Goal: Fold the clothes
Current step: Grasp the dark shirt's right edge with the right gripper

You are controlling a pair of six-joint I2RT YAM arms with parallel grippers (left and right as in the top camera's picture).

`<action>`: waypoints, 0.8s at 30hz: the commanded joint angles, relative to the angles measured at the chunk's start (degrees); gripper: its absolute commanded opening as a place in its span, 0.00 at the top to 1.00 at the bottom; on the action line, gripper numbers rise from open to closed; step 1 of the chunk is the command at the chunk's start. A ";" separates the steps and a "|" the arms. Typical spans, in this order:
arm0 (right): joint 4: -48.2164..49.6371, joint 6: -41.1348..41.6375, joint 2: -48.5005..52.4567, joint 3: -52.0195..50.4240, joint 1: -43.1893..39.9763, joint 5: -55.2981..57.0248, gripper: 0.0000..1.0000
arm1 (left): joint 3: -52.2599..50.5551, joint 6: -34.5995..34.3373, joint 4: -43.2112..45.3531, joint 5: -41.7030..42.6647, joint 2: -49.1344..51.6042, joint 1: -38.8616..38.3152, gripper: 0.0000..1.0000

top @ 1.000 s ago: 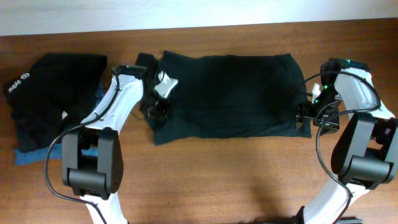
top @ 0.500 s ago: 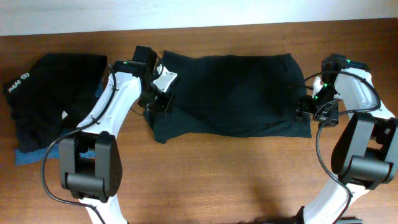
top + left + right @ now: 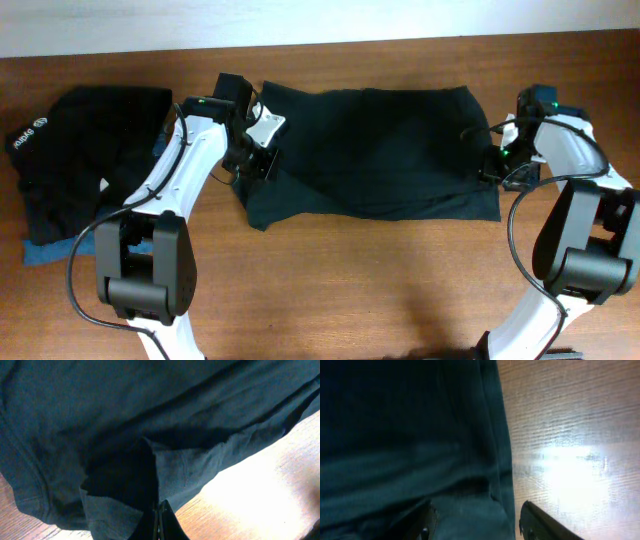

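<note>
A large black T-shirt [image 3: 370, 150] lies spread across the middle of the wooden table, folded into a wide rectangle. My left gripper [image 3: 262, 160] is at its left edge, shut on a fold of the T-shirt fabric [image 3: 125, 495]; the closed fingertips [image 3: 160, 512] pinch the hem well above the wood. My right gripper [image 3: 497, 165] is at the T-shirt's right edge, open, its fingers [image 3: 477, 522] straddling the hem [image 3: 500, 460] without holding it. No logo shows.
A pile of other black clothes [image 3: 85, 140], one with white lettering [image 3: 28, 132], sits at the far left on blue denim [image 3: 45, 252]. Bare wooden table [image 3: 350, 290] runs along the front. A pale wall edge borders the back.
My left gripper stayed almost in place at the T-shirt's left edge. My right gripper shifted back along the right edge, and the front right corner now lies flat.
</note>
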 commanded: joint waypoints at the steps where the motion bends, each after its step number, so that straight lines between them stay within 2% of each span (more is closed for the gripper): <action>1: 2.08 -0.09 0.33 -2.34 -0.33 -0.33 0.41 | 0.31 0.57 0.15 -0.39 -1.20 0.04 1.00; 17: 10.01 0.13 0.35 -8.57 -0.33 -0.35 0.43 | 0.31 0.57 0.15 -0.39 -1.20 0.04 0.99; 24: 10.40 0.13 0.35 -8.94 -0.33 -0.35 0.60 | 0.31 0.57 0.15 -0.39 -1.20 0.04 0.99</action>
